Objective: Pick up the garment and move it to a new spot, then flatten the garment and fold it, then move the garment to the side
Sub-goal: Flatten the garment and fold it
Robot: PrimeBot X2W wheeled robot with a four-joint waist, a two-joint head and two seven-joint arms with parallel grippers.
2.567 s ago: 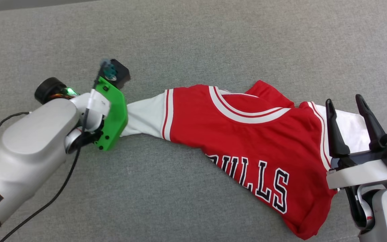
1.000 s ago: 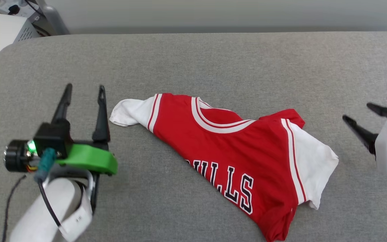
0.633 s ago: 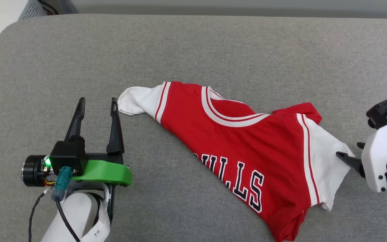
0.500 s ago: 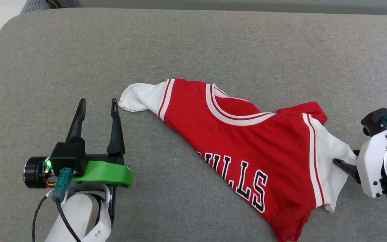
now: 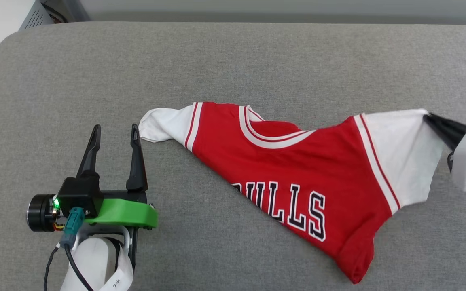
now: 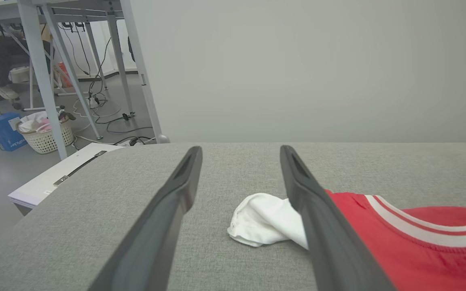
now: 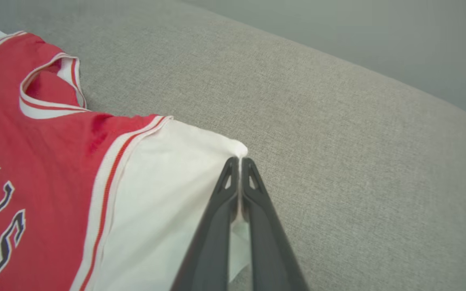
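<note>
Holds the garment [image 5: 297,161] by a white sleeve corner, with right gripper [image 7: 239,159] fingers pressed together on it. Stretches lengthwise from that grip across the grey cushion [image 5: 233,60] toward the left gripper [image 5: 113,129] (fingers apart, empty). Puts the free sleeve [image 5: 162,123] just past its inner fingertip, so probably that arm's catch next.

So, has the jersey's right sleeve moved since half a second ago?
Yes. Shut on the garment, the right gripper pulled that sleeve toward the cushion's far edge; the collar barely shifted.
</note>
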